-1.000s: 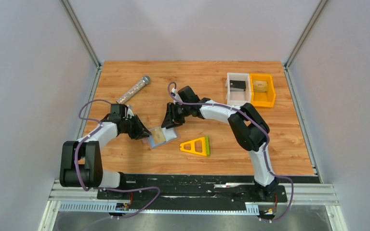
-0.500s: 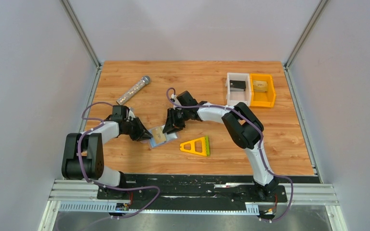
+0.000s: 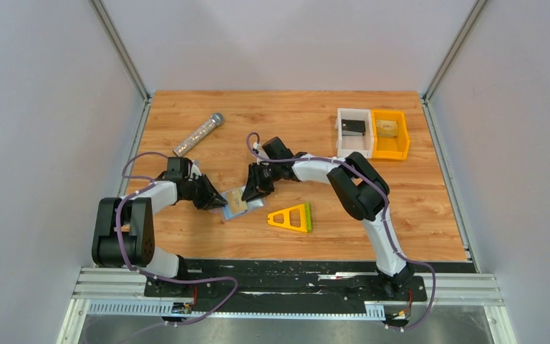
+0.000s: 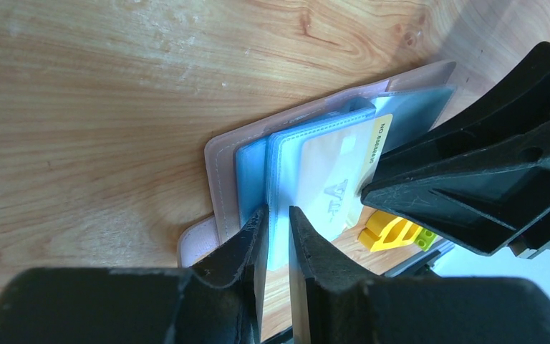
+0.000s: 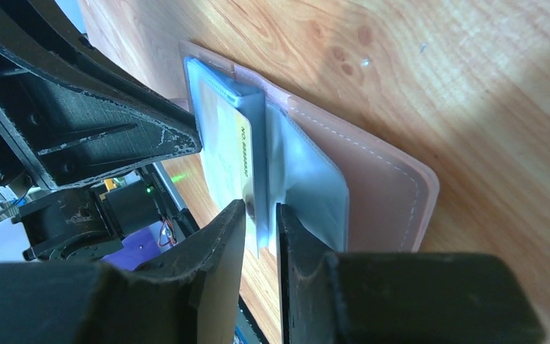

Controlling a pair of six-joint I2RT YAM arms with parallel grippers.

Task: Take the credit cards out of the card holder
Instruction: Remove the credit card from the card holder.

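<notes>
**Card Holder Pinned at Both Ends; Card Edge Presented for Drawing**

We find the card holder (image 4: 222,168) lying open and flat on the desk (image 3: 315,115), left of centre, between the two hands. Its cover is pinkish. A pack of blue sleeves (image 4: 254,168) sits on top, and a gold credit card (image 4: 333,175) shows in the uppermost sleeve with one edge standing proud of the film.

The left hand (image 4: 278,215) is drawn narrow and pinches the edge of the blue sleeves. The right hand (image 5: 261,211) is equally narrow, closed over the opposite edge where the credit card protrudes. We cannot tell whether it grips the card alone or the film with it.

Handling judgement: the card looks light, thin, stiff and smooth. It should slide if pulled straight along its slot, but it may slip from the pads. The holder looks light and limp, and its sleeves will likely flex and lift unless anchored. We advise taking the card by its exposed edge only, holding the sleeve pack at the far end, and pulling level with the desk.
</notes>
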